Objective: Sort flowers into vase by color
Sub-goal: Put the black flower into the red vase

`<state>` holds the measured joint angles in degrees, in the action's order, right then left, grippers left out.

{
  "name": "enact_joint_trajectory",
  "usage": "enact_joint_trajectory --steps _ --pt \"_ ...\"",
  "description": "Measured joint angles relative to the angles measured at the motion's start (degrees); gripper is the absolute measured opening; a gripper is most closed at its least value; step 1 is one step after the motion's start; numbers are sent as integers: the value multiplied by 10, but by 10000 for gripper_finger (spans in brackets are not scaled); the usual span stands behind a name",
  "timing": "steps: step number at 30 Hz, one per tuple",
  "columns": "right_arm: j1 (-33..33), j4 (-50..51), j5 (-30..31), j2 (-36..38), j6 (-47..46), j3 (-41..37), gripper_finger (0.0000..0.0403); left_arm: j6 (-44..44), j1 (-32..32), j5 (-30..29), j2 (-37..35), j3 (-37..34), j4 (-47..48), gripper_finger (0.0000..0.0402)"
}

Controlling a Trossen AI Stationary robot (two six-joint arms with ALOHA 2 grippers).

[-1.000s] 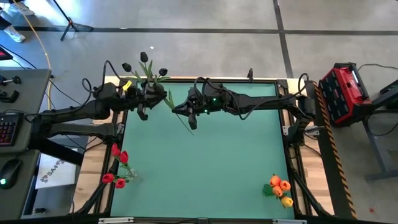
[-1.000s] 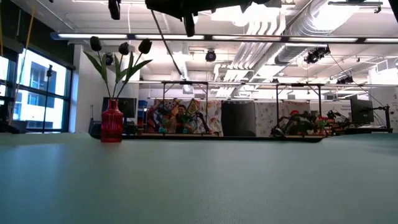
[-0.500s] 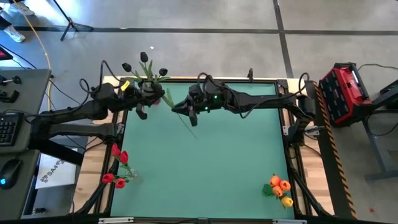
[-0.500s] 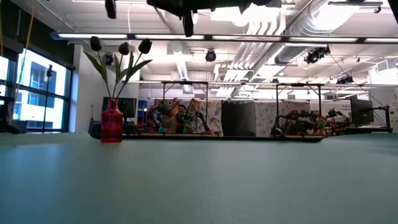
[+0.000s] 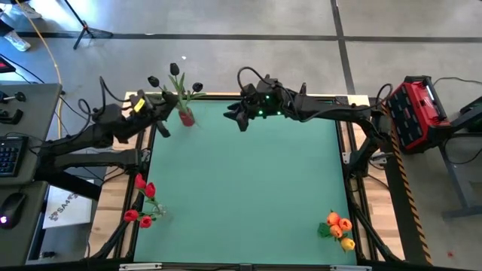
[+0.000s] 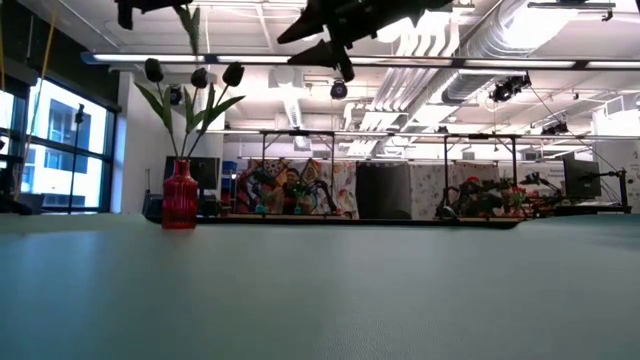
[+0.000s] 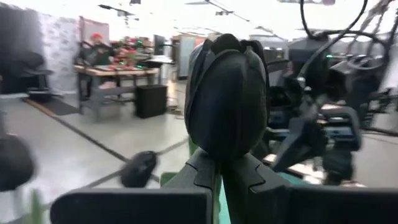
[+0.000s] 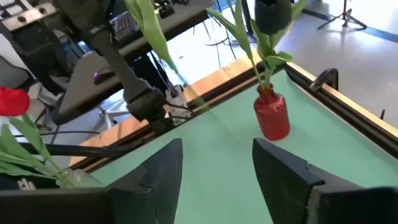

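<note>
- Green matte tabletop (image 5: pixel 248 188) inside a pale wooden frame, grey concrete floor all round; beyond it, in the low view, an open workshop with white ducts and ceiling light strips.
- Near the 11 o'clock corner in the high view: small red ribbed glass vase (image 5: pixel 185 117), upright, holding three black tulips (image 5: pixel 175 77) with long thin green stems and pointed leaves.
- Same vase (image 6: pixel 180 197) in the low view, seen side-on as a narrow-necked bottle shape, black heads fanned out above it.
- At 8 o'clock, on the table's edge: red tulips (image 5: pixel 141 202) in a loose bunch. At 4 o'clock: orange-yellow tulips (image 5: pixel 338 229) clustered together.
- Left gripper (image 5: pixel 160 128) just beside the vase toward 9 o'clock, clenched on a black tulip (image 7: pixel 227 93); only the left wrist view shows that smooth, dark, egg-shaped head rising right above the closed fingers (image 7: pixel 249 180).
- Right gripper (image 5: pixel 239 119) near 12 o'clock, well apart from the vase, raised above the table.
- Right wrist view: its two dark fingers (image 8: pixel 283 171) spread wide with nothing between them, vase (image 8: pixel 272 117) and green surface ahead, one red tulip head (image 8: pixel 13 101) at the edge.
</note>
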<state>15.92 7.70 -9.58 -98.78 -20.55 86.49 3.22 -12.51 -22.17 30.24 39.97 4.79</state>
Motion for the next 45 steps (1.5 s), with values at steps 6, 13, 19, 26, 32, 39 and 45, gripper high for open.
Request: enact_joint_trajectory --steps 6,13,19,26,32,39,45 --pt "6 2 -5 0 6 0 183 -51 0 -54 -4 25 21 0" --pt "6 2 -5 -1 15 0 183 -93 -4 -91 34 111 141 0" --pt "14 2 -3 -1 15 0 183 -95 -24 -129 52 136 170 0" --pt "25 -8 -3 -1 15 0 183 -95 -72 -154 61 134 165 0" --pt "27 -24 -8 -1 15 0 183 -95 -115 -119 80 134 138 0" --pt "27 -24 -15 -1 15 0 183 -95 -142 -107 95 134 123 0" --pt "27 -23 -20 -1 28 0 183 -88 -149 -81 94 134 93 0"
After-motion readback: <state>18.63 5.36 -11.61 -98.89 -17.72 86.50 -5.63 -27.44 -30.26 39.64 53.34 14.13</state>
